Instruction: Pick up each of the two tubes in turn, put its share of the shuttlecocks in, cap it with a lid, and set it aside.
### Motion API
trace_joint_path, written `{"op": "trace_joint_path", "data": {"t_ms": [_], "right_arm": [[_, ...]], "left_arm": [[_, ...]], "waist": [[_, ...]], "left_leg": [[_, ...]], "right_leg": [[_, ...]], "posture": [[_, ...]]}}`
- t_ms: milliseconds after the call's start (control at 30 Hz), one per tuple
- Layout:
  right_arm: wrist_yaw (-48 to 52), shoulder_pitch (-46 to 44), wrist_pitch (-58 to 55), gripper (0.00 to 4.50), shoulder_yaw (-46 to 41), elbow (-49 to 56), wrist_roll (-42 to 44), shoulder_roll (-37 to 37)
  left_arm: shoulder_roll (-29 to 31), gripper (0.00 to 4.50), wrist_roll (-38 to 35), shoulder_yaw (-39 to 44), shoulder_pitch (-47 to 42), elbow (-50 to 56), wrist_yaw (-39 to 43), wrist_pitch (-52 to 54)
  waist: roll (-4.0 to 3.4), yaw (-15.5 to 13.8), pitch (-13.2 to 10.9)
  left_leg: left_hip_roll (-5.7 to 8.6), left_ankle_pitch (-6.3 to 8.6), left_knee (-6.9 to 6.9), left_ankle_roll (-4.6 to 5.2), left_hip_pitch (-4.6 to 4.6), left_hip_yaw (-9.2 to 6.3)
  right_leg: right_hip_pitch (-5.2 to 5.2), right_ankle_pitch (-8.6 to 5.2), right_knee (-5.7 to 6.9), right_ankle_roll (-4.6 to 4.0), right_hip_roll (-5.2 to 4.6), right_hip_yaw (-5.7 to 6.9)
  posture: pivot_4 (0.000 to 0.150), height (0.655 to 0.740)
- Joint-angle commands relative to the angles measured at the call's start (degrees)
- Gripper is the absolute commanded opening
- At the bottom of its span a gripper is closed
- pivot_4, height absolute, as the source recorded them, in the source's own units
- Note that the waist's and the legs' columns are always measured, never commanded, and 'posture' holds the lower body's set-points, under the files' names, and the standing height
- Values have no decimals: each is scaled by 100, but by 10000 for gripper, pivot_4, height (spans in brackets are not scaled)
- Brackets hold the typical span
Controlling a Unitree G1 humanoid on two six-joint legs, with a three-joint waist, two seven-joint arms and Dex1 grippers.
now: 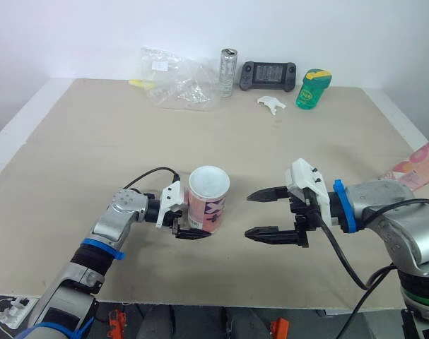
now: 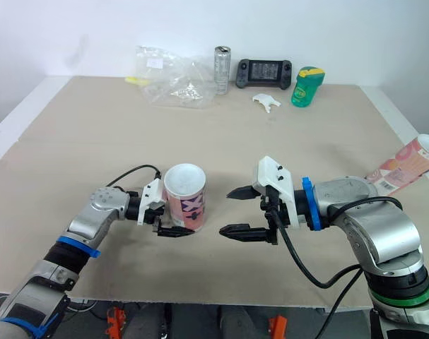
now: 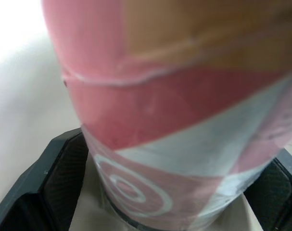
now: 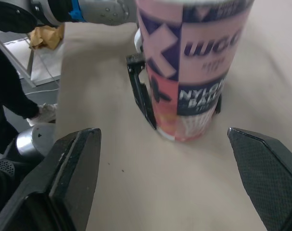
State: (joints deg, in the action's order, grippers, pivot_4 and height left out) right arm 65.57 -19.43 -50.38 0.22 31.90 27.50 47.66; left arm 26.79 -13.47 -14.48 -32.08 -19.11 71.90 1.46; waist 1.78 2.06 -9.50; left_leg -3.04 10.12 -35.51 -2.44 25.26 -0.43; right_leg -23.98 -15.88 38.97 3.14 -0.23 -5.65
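Observation:
A pink patterned tube (image 1: 207, 205) with a white top (image 1: 208, 182) stands upright on the tan table (image 1: 94, 148), near its front edge. My left gripper (image 1: 196, 227) is shut on the tube low down, one finger (image 3: 59, 178) on each side of it. My right gripper (image 1: 248, 215) hangs open a short way right of the tube, its fingers (image 4: 73, 173) pointing at it with nothing between them. A second pink tube (image 1: 415, 166) lies on its side at the table's right edge.
Along the far edge are a crumpled clear plastic bag (image 1: 179, 81), a silver can (image 1: 229, 72), a black handheld game console (image 1: 268, 75), a green container (image 1: 312, 88) and a small white object (image 1: 271, 104).

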Motion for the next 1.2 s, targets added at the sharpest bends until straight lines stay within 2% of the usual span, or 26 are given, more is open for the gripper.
{"op": "trace_joint_path", "data": {"t_ms": [33, 100, 200, 300, 467, 667, 867, 1200], "right_arm": [[-111, 231, 508, 45000, 179, -239, -205, 38], [-153, 258, 738, 45000, 304, -405, -291, -18], [-456, 209, 1427, 45000, 669, -943, -689, -426], [-652, 132, 1681, 45000, 828, -1325, -823, -782], [-629, 4, 1661, 45000, 890, -1419, -569, -1143], [-684, -411, 1697, 45000, 1160, -1862, -548, -1700], [-638, -768, 1874, 45000, 1426, -2323, -664, -2070], [-513, -1125, 2279, 45000, 1693, -2893, -912, -2343]], "left_arm": [[692, 44480, -101, 350, 431, 587, 323, 96], [990, 44480, -240, 578, 746, 908, 318, 184], [1328, 44480, -598, 1367, 1245, 1414, -114, 428], [1343, 44480, -1092, 2015, 1605, 2071, -528, 766], [1361, 44480, -1965, 2862, 2312, 3421, -1042, 1460], [1509, 44480, -2564, 3516, 3287, 4676, -1192, 1748], [1596, 44480, -3032, 3940, 3782, 5356, -1545, 2078], [1598, 44480, -2993, 3879, 4152, 5581, -1685, 2053]], "waist": [[-13, 69, -16], [-19, 83, -21], [-11, 67, -28], [8, 53, -68], [16, 46, -76], [21, 80, -79], [18, 59, -82], [18, 61, -82]], "left_leg": [[-1, 3, 3, 3, 0, 1], [-2, 6, 9, 6, 0, 5], [-7, 10, 10, 9, -3, -1], [-20, 9, 6, 8, -3, -6], [-6, 3, -6, -4, 0, 1], [-16, 2, -7, -6, -11, 0], [-35, -1, -11, -11, -17, 1], [-39, -2, -17, -13, -18, 10]], "right_leg": [[-3, -4, 0, -3, 1, -1], [-8, -12, 3, -6, 1, -7], [-4, -22, 5, -12, 1, 6], [-1, -16, 7, -18, 8, 18], [9, -5, 3, 3, -15, 12], [10, 3, 6, -9, -3, 14], [10, 13, 9, -24, 13, 19], [8, 21, 9, -27, 16, 14]], "posture": [[1500, 7213], [1500, 7213], [1500, 7213], [1500, 7213], [1500, 7213], [1500, 7213], [1500, 7213], [1500, 7213]]}}
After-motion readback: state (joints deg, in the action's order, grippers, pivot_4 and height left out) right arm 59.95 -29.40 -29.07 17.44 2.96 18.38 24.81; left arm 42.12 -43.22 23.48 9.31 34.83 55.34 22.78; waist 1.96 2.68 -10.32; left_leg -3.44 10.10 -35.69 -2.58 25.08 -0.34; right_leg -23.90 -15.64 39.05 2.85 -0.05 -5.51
